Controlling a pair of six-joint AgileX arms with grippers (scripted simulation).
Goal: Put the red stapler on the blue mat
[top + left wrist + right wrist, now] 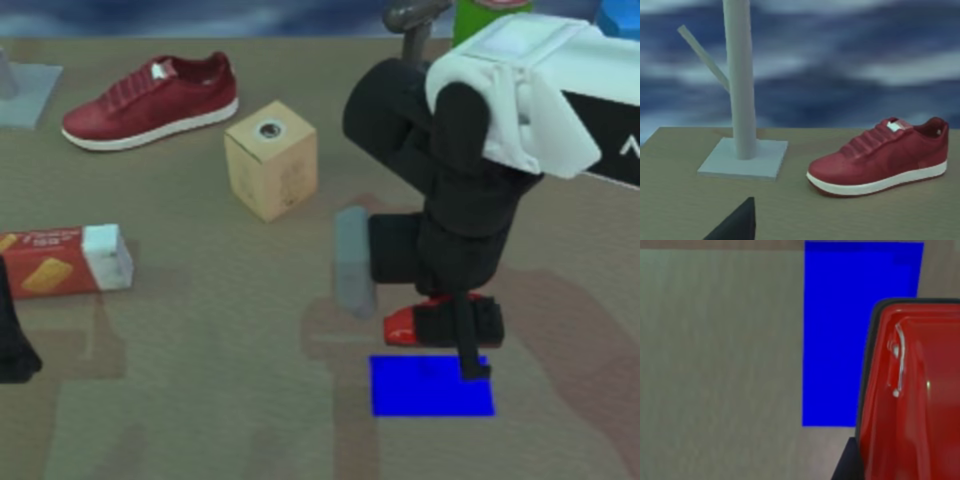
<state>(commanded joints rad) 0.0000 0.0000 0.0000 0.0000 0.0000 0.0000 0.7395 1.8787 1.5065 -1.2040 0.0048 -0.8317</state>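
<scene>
The red stapler is between the fingers of my right gripper, which is shut on it just past the far edge of the blue mat. One dark fingertip reaches over the mat's far edge. In the right wrist view the glossy stapler fills one side, a dark finger lies against it, and the mat shows beyond. I cannot tell whether the stapler rests on the table or hangs above it. My left gripper is parked at the table's left edge, with one finger showing.
A dark-red sneaker lies at the back left beside a grey stand. A tan box stands mid-table. A cracker box is at the left. A green object is at the back.
</scene>
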